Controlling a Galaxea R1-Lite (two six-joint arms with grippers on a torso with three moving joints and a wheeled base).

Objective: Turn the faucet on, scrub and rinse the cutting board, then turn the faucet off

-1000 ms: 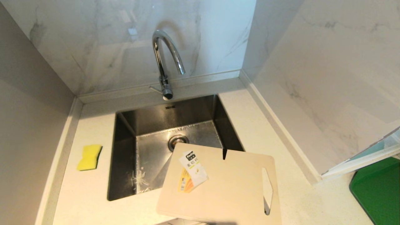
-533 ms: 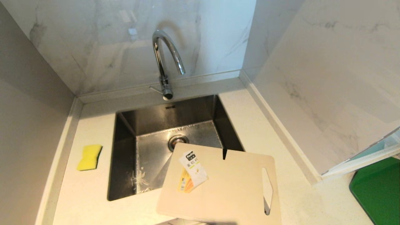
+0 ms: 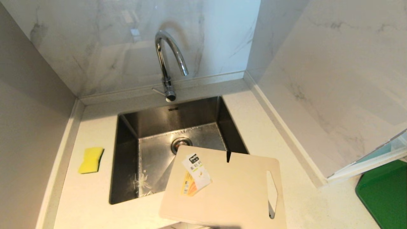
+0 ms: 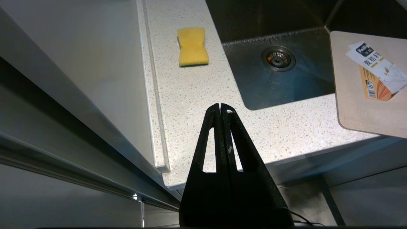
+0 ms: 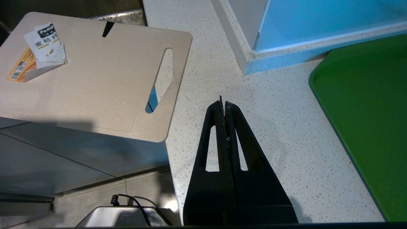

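chrome faucet (image 3: 167,60): head view only, far of sink (image 3: 127,159); neither arm shows there.
cutting board (image 3: 229,187): near right sink corner, overhanging basin and counter's near edge.
left gripper (image 4: 221,108): jaws together, empty, board well right; sponge (image 4: 192,46) beyond.
right gripper (image 5: 222,103): jaws together, empty, board just left; green mat (image 5: 365,111) right.

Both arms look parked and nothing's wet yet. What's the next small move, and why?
Probably raise the left gripper toward the faucet and nudge its side lever. No water runs from the spout, the cutting board lies dry, partly over the sink, and both the left and right gripper are shut and empty above the counter.
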